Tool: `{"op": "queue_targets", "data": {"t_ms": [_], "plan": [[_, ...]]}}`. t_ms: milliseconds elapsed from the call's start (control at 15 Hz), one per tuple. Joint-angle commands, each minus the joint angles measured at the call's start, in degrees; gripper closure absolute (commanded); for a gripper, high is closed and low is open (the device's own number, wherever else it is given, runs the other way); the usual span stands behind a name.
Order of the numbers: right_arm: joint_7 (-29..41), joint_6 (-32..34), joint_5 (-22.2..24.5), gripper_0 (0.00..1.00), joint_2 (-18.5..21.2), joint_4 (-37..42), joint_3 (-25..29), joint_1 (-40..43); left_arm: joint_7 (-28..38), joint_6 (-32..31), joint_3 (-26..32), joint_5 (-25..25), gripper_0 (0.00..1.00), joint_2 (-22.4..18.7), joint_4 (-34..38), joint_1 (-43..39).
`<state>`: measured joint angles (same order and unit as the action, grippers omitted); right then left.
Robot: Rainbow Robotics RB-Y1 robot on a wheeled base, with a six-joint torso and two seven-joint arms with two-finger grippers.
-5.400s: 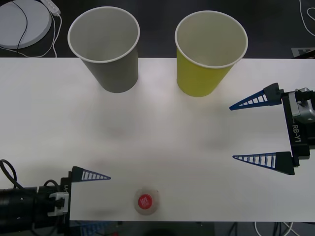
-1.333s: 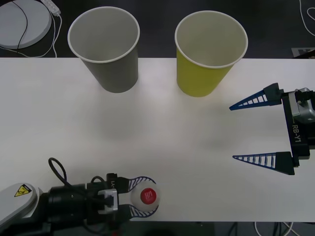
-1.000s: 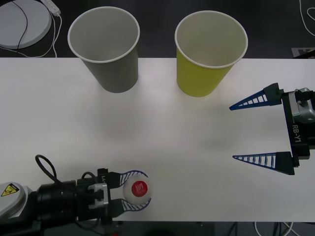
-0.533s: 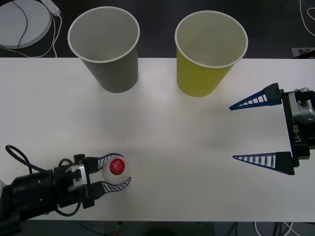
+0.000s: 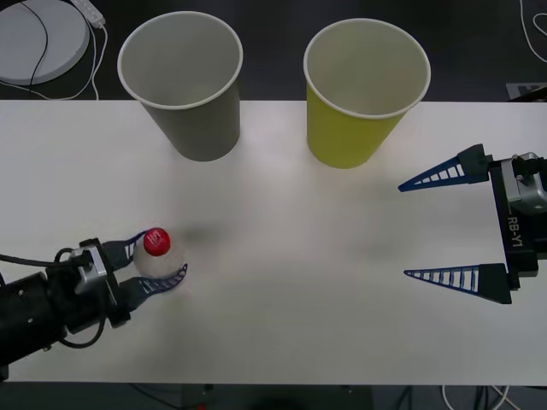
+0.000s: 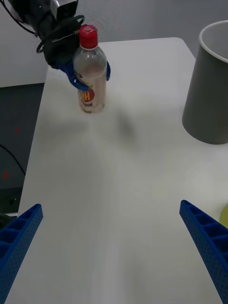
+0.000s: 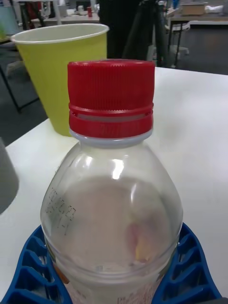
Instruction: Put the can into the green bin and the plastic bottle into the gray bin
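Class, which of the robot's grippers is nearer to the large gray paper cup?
Left. The left gripper, jaws shut on the small clear plastic bottle, is in front of the large gray paper cup. The right gripper waits open, far across, beyond the yellow-green paper cup.

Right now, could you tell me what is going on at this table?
The left tool is shut on the plastic bottle, holding it upright by the table's left side, short of the gray bin. The green bin stands beside the gray one at the far edge. The right tool waits open on the right.
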<state>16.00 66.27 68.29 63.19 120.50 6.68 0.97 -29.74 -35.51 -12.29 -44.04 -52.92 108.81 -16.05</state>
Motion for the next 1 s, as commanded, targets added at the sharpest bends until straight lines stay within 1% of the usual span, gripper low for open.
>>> {"op": "queue_targets", "data": {"t_ms": [67, 200, 267, 467, 533, 800, 1000], "plan": [[0.0, 0.0, 0.0, 0.00, 0.0, 0.0, 0.0, 0.0, 1.4, 0.9, 3.3, 1.0, 1.00, 0.0, 0.0, -1.4], [0.0, 0.0, 0.0, 0.00, 0.0, 0.0, 0.0, 0.0, 5.6, 0.8, 6.5, -0.3, 1.00, 0.0, 0.0, -2.4], [0.0, 0.0, 0.0, 0.00, 0.0, 0.0, 0.0, 0.0, 6.2, 0.8, 8.2, -1.2, 1.00, -0.1, 0.0, -2.9], [0.0, 0.0, 0.0, 0.00, 0.0, 0.0, 0.0, 0.0, 7.9, 0.9, 11.9, -1.3, 1.00, 0.0, 0.0, -4.3], [0.0, 0.0, 0.0, 0.00, 0.0, 0.0, 0.0, 0.0, 9.5, 1.1, 13.3, -1.5, 1.00, 0.0, 0.0, -4.6], [0.0, 0.0, 0.0, 0.00, 0.0, 0.0, 0.0, 0.0, 19.6, 0.3, 19.9, -8.5, 1.00, 0.0, 0.0, -5.1], [0.0, 0.0, 0.0, 0.00, 0.0, 0.0, 0.0, 0.0, 28.4, -3.6, 25.4, -14.5, 1.00, 0.0, 0.0, -5.1]]}}
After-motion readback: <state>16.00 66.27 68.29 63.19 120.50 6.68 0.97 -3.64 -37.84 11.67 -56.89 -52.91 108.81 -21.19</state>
